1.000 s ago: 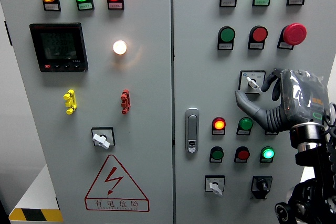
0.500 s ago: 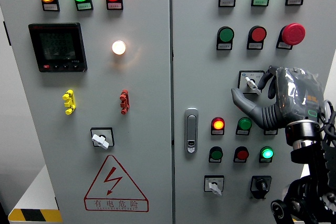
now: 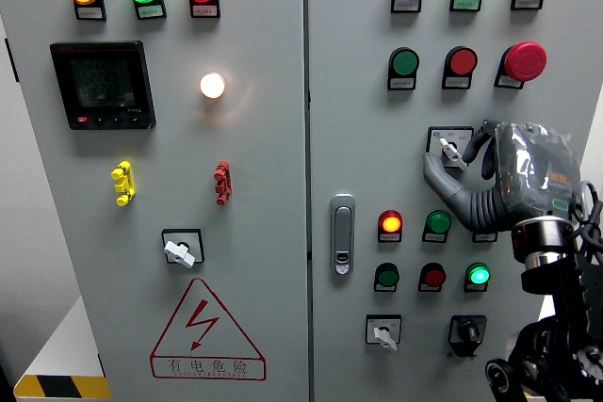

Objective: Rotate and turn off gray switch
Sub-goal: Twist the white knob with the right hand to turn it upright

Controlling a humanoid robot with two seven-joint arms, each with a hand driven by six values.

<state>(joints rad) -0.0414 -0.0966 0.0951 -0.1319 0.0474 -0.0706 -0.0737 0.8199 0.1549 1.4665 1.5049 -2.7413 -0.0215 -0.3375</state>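
My right hand (image 3: 490,171) pinches the gray switch (image 3: 449,147) on the right cabinet door (image 3: 358,91); bare panel lies left of it. Warning triangle (image 3: 207,331) reads 有电危险.

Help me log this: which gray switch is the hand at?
The upper gray switch on the right door, between the right hand's thumb and fingers. The other two, lower down, have no hand near.

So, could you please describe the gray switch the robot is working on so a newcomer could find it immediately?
Look at the right cabinet door, below its two upper rows of round buttons. The gray switch is a small rotary knob on a square plate, with the right robot hand closed around it. Unlike the round coloured buttons nearby, it is a pale lever.
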